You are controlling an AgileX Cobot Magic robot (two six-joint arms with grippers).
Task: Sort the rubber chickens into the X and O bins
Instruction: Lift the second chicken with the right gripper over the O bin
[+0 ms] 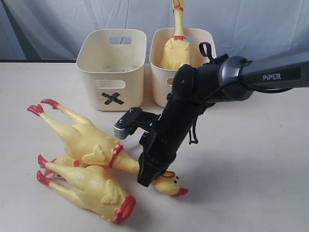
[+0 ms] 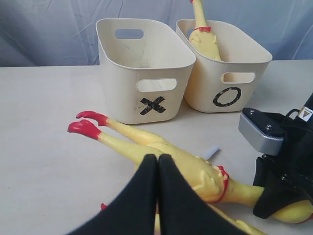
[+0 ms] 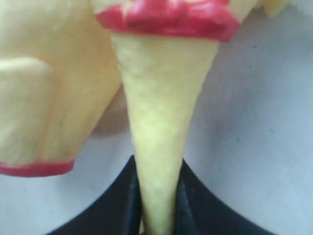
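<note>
Clamped in right gripper (image 3: 157, 213): neck (image 3: 156, 147) of long-necked rubber chicken (image 1: 91, 142), fingers (image 3: 110, 208) pressing both sides, just behind head (image 1: 169, 183) (beak poking out past claw). Body flat on tabletop (image 1: 251, 169) toward front-left corner, feet toward left edge. Touching alongside, nearer front edge: headless chicken (image 1: 91, 188). Hovering over long-necked body: left gripper (image 2: 157, 196), pinched closed. At rear edge: X bin (image 1: 112, 72), O bin (image 2: 230, 83), upright chicken (image 1: 176, 48) inside latter.

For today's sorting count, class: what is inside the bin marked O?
One rubber chicken stands in the O bin, neck rising above the rim. The walls hide its feet and the bin's floor.
</note>
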